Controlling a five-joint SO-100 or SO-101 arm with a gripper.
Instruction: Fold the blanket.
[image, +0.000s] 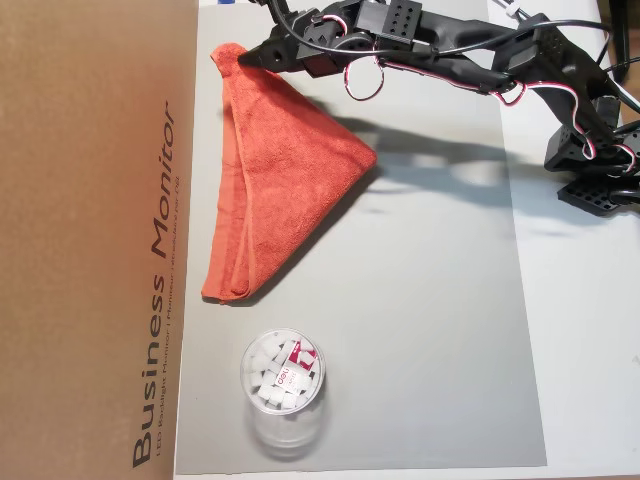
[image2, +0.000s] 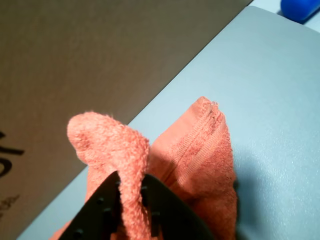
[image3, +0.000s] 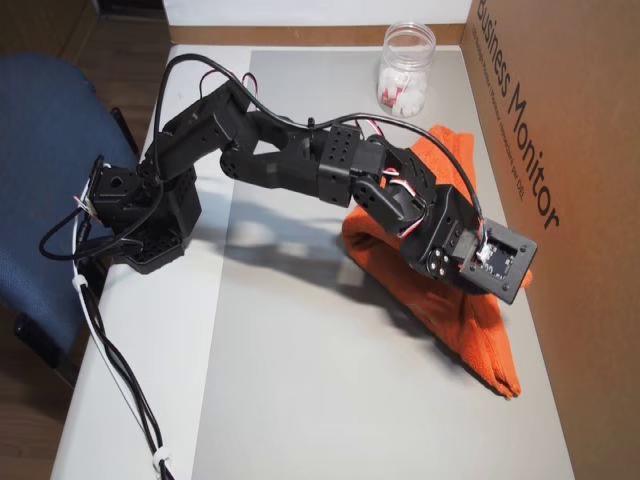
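Observation:
The blanket (image: 285, 175) is an orange-red terry towel lying folded into a triangle on the grey mat (image: 420, 330), along the cardboard box. In an overhead view my gripper (image: 242, 57) sits at the blanket's far corner next to the box. The wrist view shows the black fingers (image2: 165, 210) shut on a raised fold of the blanket (image2: 107, 140), with the hemmed band (image2: 200, 145) just to the right. In another overhead view the wrist camera mount (image3: 495, 258) hides the fingertips above the blanket (image3: 470, 335).
A brown cardboard box (image: 90, 240) printed "Business Monitor" borders the mat. A clear jar (image: 283, 375) of white pieces stands on the mat beyond the blanket's other end. The arm's base (image3: 140, 215) sits at the table edge by a blue chair (image3: 50, 170).

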